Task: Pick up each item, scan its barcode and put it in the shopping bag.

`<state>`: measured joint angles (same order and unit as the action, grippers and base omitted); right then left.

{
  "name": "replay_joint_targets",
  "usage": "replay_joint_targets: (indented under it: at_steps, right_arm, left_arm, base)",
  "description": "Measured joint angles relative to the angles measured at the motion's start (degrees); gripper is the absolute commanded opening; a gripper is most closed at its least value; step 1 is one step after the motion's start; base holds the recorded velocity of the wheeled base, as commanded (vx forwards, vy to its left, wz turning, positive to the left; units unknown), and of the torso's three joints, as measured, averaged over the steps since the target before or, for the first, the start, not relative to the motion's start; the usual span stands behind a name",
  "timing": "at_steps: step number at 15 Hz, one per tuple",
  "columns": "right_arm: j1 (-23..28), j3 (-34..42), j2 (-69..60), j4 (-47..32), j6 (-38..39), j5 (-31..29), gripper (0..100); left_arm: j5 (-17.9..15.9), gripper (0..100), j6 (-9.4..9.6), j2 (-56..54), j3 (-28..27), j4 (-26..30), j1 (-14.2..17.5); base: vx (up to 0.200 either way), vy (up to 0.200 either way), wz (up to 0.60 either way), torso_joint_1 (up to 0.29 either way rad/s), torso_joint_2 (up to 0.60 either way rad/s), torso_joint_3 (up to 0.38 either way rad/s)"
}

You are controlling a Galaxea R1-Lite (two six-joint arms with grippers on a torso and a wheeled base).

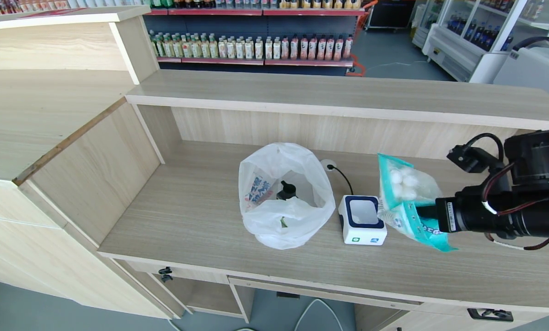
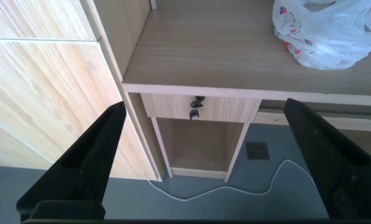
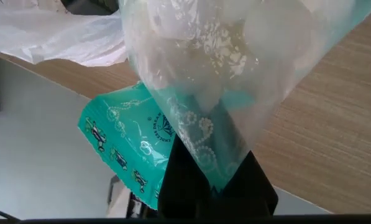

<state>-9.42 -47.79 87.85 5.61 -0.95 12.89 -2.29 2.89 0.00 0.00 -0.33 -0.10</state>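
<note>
We see a teal packet (image 1: pixel 412 220) printed with small blue-and-white figures, its clear window showing white balls (image 1: pixel 403 177). We note the scanner (image 1: pixel 364 231) in white with a dark blue frame, the shopping bag (image 1: pixel 297 220) in translucent white, and the counter (image 1: pixel 187 220) in pale wood grain.

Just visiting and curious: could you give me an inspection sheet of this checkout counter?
Surface: pale wooden counter.
Job's things: open shopping bag with goods inside; scanner beside it; teal packet held beside the scanner.
Clutter: nothing seen.
End effectors: right end effector shut on teal packet; left end effector open, before the counter's drawer.
Cables: black cable from scanner to counter hole.
Surroundings: bottle shelves, coolers.
</note>
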Motion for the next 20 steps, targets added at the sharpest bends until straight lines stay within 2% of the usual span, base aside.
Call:
replay_joint_targets:
  at_steps: [2,3,6,16,20]
  right_arm:
    - [0.52,-0.66,-4.25,-3.43,-8.11,-12.98,0]
    - [0.78,-1.27,-6.23,-3.36,-9.97,-17.34,0]
    - [1.02,-1.94,-9.18,1.52,-12.04,-21.75,0]
    - [0.04,-2.07,-9.42,4.90,-13.45,-22.71,0]
    - [-0.24,-2.18,-8.98,6.73,-13.32,-22.85,0]
  left_arm:
    - [0.00,100,0.00,0.02,0.00,0.00,0.05]
    - [0.00,100,0.01,0.00,0.00,0.00,0.02]
    - [0.02,100,0.00,0.02,0.00,0.01,0.00]
    - [0.00,100,0.01,0.02,0.00,0.00,0.00]
    - [0.00,100,0.01,0.02,0.00,-0.05,0.05]
  base:
    - [0.000,0.000,0.00,0.000,0.00,0.000]
    - [0.000,0.000,0.00,0.000,0.00,0.000]
    - [0.000,0.000,0.00,0.000,0.00,0.000]
    - [0.000,0.000,0.00,0.000,0.00,0.000]
    - [0.000,0.000,0.60,0.004,0.00,-0.002]
